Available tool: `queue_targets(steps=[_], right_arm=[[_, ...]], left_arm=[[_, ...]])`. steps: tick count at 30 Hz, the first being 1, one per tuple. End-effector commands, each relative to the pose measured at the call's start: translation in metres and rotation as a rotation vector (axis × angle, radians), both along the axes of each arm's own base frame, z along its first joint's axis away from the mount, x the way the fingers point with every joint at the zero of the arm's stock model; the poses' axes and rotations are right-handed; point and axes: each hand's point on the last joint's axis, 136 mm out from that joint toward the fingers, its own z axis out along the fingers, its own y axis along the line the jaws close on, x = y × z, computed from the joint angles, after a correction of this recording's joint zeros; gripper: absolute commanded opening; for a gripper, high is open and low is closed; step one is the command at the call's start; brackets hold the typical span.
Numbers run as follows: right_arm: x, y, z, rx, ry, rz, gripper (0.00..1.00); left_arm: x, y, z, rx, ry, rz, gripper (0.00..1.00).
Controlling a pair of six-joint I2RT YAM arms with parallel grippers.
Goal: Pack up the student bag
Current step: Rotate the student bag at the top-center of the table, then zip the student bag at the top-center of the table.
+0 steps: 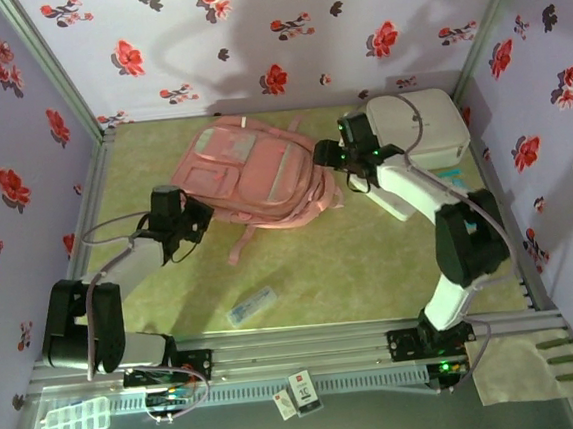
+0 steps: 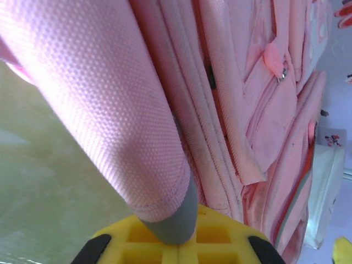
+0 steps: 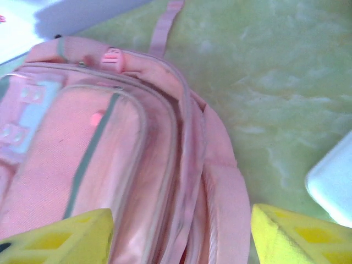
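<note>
The student bag (image 1: pixel 253 172) is a pink backpack lying flat at the middle back of the table, front pockets up. My left gripper (image 1: pixel 193 223) is at its near left edge. In the left wrist view this gripper (image 2: pixel 176 234) is shut on a padded pink strap (image 2: pixel 110 99) of the bag with a grey underside. My right gripper (image 1: pixel 327 161) is at the bag's right edge. In the right wrist view it (image 3: pixel 181 242) stands open, its yellow fingers (image 3: pixel 60 239) apart on either side of the bag's side seam and strap (image 3: pixel 220 181), which they do not pinch.
A white rounded hard case (image 1: pixel 421 127) stands at the back right, close behind the right arm, also seen as the case (image 3: pixel 333 184) beside the bag. A small clear flat pack (image 1: pixel 251 306) lies on the green mat near the front. Flowered walls enclose three sides.
</note>
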Motion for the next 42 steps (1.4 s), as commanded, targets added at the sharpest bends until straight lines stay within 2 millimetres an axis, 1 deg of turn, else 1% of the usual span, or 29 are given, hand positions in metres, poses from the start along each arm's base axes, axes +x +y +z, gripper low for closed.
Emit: queue_targets(steps=[1, 3, 6, 10, 12, 15, 19, 23, 30, 33, 36, 42], right_arm=[[-0.05, 0.007, -0.018, -0.127, 0.072, 0.073, 0.67], [-0.071, 0.019, -0.017, -0.157, 0.064, 0.094, 0.66], [-0.104, 0.044, -0.018, -0.18, 0.035, 0.143, 0.63], [-0.148, 0.093, -0.031, -0.168, 0.002, 0.301, 0.6], [-0.164, 0.113, -0.037, -0.174, -0.007, 0.367, 0.59], [-0.174, 0.133, -0.046, -0.198, -0.008, 0.408, 0.58], [-0.174, 0.156, -0.056, -0.212, -0.012, 0.44, 0.54], [-0.17, 0.172, -0.061, -0.202, -0.039, 0.46, 0.51], [-0.156, 0.194, -0.073, -0.172, -0.037, 0.434, 0.37], [-0.147, 0.199, -0.078, -0.184, -0.047, 0.412, 0.34], [-0.138, 0.198, -0.08, -0.221, -0.05, 0.376, 0.33], [-0.13, 0.204, -0.08, -0.236, -0.065, 0.36, 0.29]], left_arm=[[0.017, -0.024, 0.037, -0.074, -0.118, -0.031, 0.0], [0.017, -0.026, 0.037, -0.067, -0.123, -0.024, 0.0], [0.017, -0.029, 0.041, -0.05, -0.148, -0.019, 0.0], [0.015, -0.033, 0.04, -0.047, -0.152, -0.034, 0.0], [0.013, -0.035, 0.039, -0.04, -0.148, -0.044, 0.0], [0.01, -0.037, 0.038, -0.039, -0.145, -0.052, 0.0], [0.008, -0.039, 0.042, -0.045, -0.152, -0.057, 0.0], [0.008, -0.04, 0.045, -0.045, -0.156, -0.059, 0.0], [0.009, -0.042, 0.046, -0.044, -0.156, -0.064, 0.0], [0.009, -0.042, 0.047, -0.04, -0.158, -0.07, 0.0], [0.008, -0.042, 0.047, -0.042, -0.156, -0.071, 0.0], [0.007, -0.042, 0.046, -0.045, -0.152, -0.068, 0.0]])
